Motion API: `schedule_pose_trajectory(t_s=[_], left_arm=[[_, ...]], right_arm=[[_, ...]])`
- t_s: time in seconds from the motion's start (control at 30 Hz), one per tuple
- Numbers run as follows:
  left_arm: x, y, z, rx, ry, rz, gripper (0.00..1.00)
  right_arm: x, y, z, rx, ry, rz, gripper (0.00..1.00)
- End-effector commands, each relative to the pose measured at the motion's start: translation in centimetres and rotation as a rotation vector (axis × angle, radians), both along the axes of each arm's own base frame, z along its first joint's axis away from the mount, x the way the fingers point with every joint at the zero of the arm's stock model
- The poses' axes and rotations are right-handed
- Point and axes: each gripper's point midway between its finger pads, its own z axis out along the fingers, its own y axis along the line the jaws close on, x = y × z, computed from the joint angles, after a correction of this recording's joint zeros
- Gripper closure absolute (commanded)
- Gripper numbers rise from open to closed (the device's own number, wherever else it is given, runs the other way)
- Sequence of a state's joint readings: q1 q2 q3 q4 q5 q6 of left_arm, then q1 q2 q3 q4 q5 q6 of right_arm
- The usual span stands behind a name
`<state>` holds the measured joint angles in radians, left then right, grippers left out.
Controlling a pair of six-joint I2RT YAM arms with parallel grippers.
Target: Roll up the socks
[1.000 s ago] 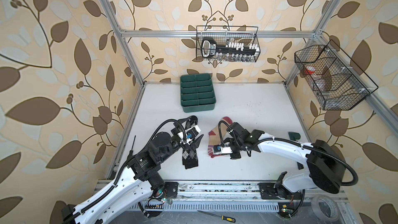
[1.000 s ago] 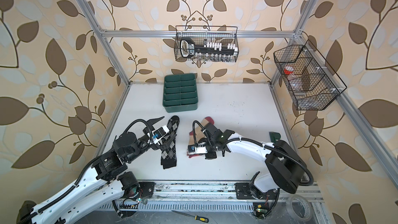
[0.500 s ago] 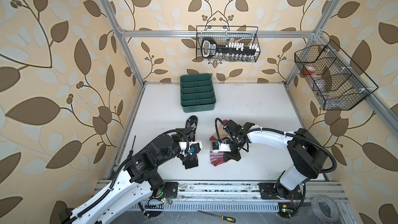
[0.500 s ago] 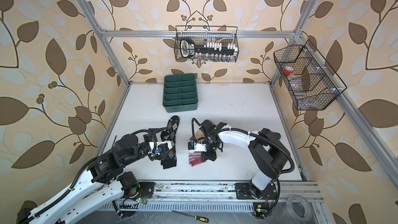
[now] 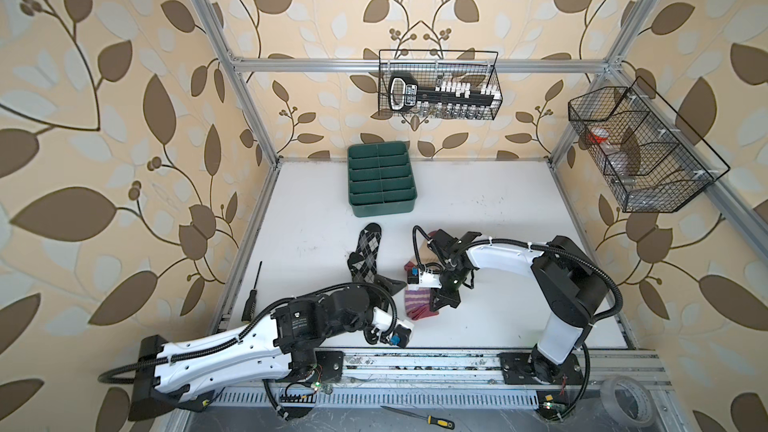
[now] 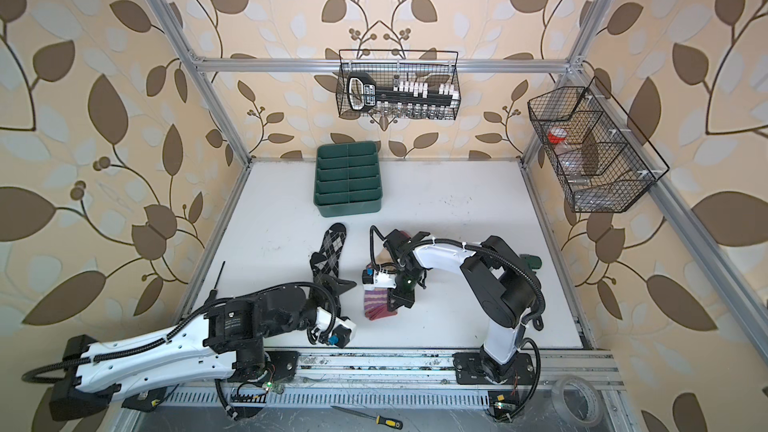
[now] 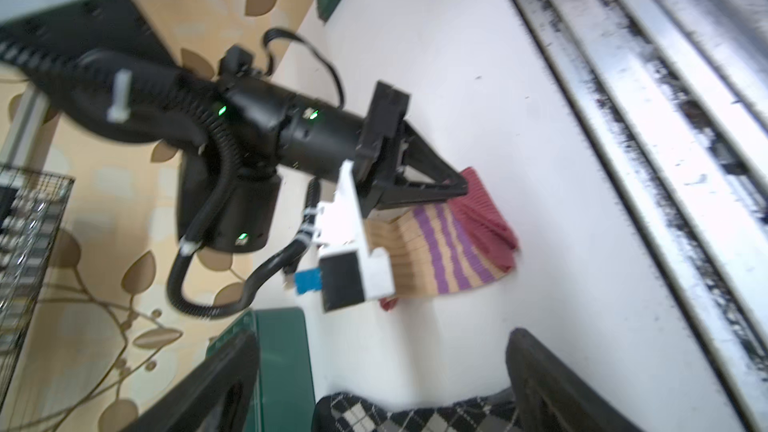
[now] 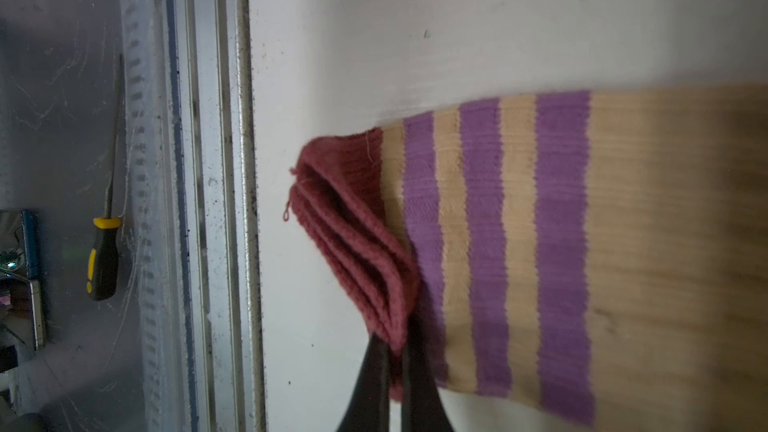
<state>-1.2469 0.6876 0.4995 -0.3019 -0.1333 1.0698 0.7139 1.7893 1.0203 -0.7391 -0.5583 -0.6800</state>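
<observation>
Cuff pinch holds: right fingers (image 8: 394,344) stay clamped on the maroon cuff (image 8: 353,222) of the beige sock (image 5: 417,305), now dragged back and bunched beneath them on the surface (image 5: 498,218). Left fingers (image 7: 382,386), wide and empty, have backed off the argyle sock (image 5: 365,253), which lies unrolled on the table. Rolling looks barely started.
</observation>
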Motion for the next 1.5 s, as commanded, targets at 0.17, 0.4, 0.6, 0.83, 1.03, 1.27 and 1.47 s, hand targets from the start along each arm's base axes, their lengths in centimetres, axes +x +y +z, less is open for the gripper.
schedule_pose_trajectory(t_s=[0.17, 0.4, 0.6, 0.83, 1.03, 1.27, 1.47], left_arm=[[-1.3, -2.4, -1.7, 0.041, -0.102, -0.027, 0.15], [-0.6, -2.7, -3.0, 0.083, -0.157, -0.015, 0.19], [-0.3, -2.2, -4.6, 0.140, -0.174, -0.002, 0.18], [0.0, -2.0, -5.9, 0.169, -0.190, 0.004, 0.17], [-0.4, -2.0, -6.2, 0.162, -0.179, -0.004, 0.19], [-0.6, -3.2, -7.5, 0.163, -0.168, -0.006, 0.25], [0.1, -4.8, -8.5, 0.158, -0.197, 0.020, 0.33]], right_arm=[[0.0, 0.1, 0.2, 0.002, 0.026, -0.005, 1.00], [-0.3, 0.0, 0.5, 0.019, 0.016, -0.001, 1.00], [0.2, -0.1, 0.6, 0.017, -0.023, -0.011, 1.00], [0.3, -0.2, 0.6, 0.025, -0.030, -0.017, 1.00], [1.0, -0.3, 0.0, 0.003, 0.005, -0.035, 1.00], [1.3, -0.4, -0.2, -0.005, 0.009, -0.042, 1.00], [1.5, -0.4, -0.4, -0.011, 0.015, -0.049, 1.00]])
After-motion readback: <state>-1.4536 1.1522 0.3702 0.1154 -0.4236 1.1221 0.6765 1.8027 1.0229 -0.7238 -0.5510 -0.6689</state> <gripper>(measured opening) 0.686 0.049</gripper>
